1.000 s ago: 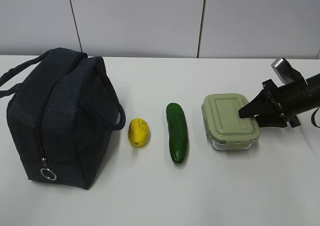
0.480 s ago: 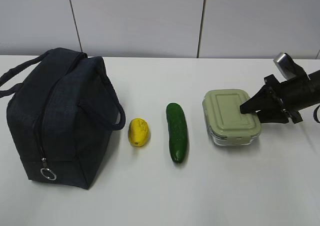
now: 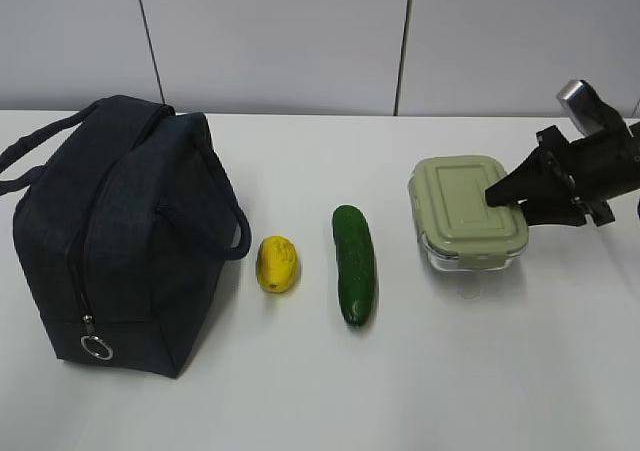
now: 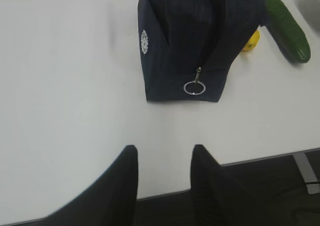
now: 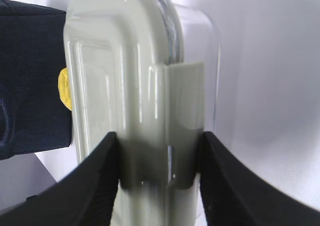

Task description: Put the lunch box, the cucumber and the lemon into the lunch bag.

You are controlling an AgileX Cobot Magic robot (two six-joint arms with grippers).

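At the right of the exterior frame we see the right gripper (image 3: 502, 197) clamped on the near-right end of the lunch box (image 3: 465, 211), which hangs clear of the white table (image 3: 420, 371) with a faint shadow beneath it. In the right wrist view its two black fingers (image 5: 97, 186) press against the sage-green lid and the clear wall on either side, so that claw is holding the lunch box (image 5: 135, 85). At centre frame the cucumber (image 3: 354, 263) lies lengthwise on the table, with the lemon (image 3: 277, 263) just to its left, the two apart. The lunch bag (image 3: 110, 231) stands at the left of the frame, its zipper ring (image 3: 96, 347) hanging low on the near face and its zipper looking open. In the left wrist view the left gripper (image 4: 162, 178) sits at the bottom centre, its fingers parted to a moderate gap with nothing between them, short of the bag (image 4: 200, 40) in the upper half.
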